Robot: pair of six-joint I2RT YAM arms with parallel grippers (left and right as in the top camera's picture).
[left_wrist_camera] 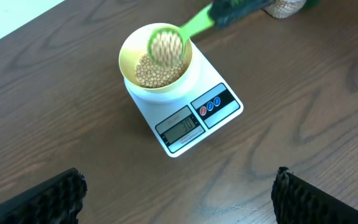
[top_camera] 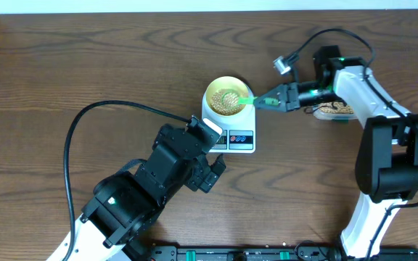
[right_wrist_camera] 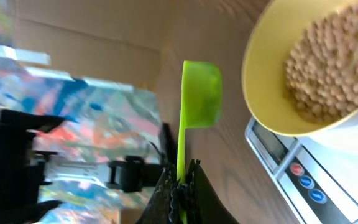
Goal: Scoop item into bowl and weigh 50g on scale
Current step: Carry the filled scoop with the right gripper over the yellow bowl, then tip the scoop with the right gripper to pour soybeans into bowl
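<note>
Worktop of dark brown wood (top_camera: 64, 65) carries one of each thing you need. Two arms work it. Your right gripper (top_camera: 276, 99) has its jaws clamped on the handle of the one bright green plastic scoop (top_camera: 247, 100). Your left gripper (left_wrist_camera: 178, 198) hovers near the scale's display edge, jaws wide apart and empty. One white, flat, rounded-rectangle kitchen scale (top_camera: 247, 125) bears one small round pale yellow bowl (top_camera: 209, 90). One clear plastic tub (top_camera: 334, 110) sits partly hidden under the right arm. From the right jaws the bowl lies to the left, and the scoop's long axis runs straight that way, its loaded head over the bowl. Small round tan-yellow beans (left_wrist_camera: 154, 73), too many to count, partly fill the bowl.
</note>
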